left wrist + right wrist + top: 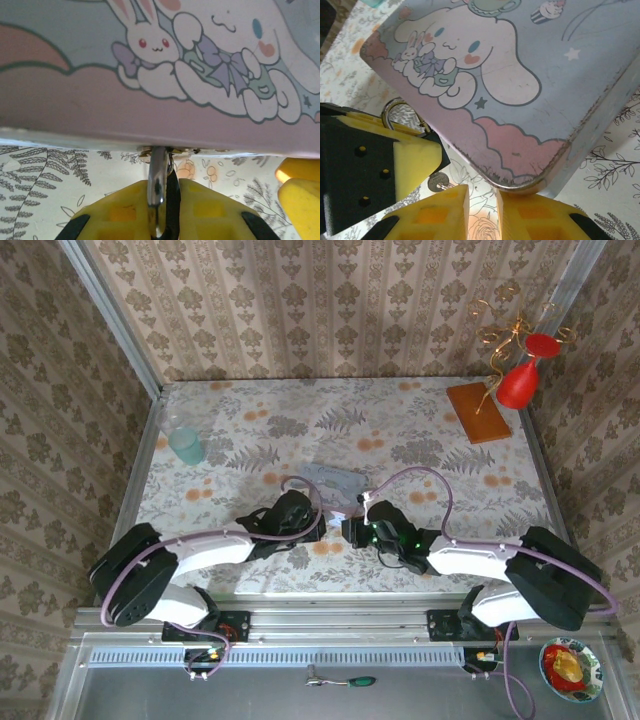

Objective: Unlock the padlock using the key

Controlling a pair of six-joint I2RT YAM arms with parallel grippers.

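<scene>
Yellow pads of the left gripper are clamped on the padlock: jaws together on its silvery shackle, w/ a dark strip of the body just beside the metal. Reason, as I read it: I hold the lock rigid so it can't swing on the hasp while the key turns.

Pos.: the padlock hangs from the hasp on the near side of the pale blue tin. The tin lies approx. mid-table, closer to the near edge than the far one and well apart from the L and R edges.

Right gripper: jaws a little apart, narrow gap, table print visible through it, nothing between the pads. It faces the left gripper, close up to a corner of the tin, which I judge is the approach pos. for working the key.

The key shows as a small round silvery head w/ a hole, just beside one right-gripper pad and under the left gripper's finger. Its blade is hidden, so I can't tell whether it is in the keyway.

Appearance, padlock: tiny vs. the tin. Shackle is a bright, polished, curved loop. Body is dark and mostly covered by the pads. Latched or sprung: can't tell.
</scene>
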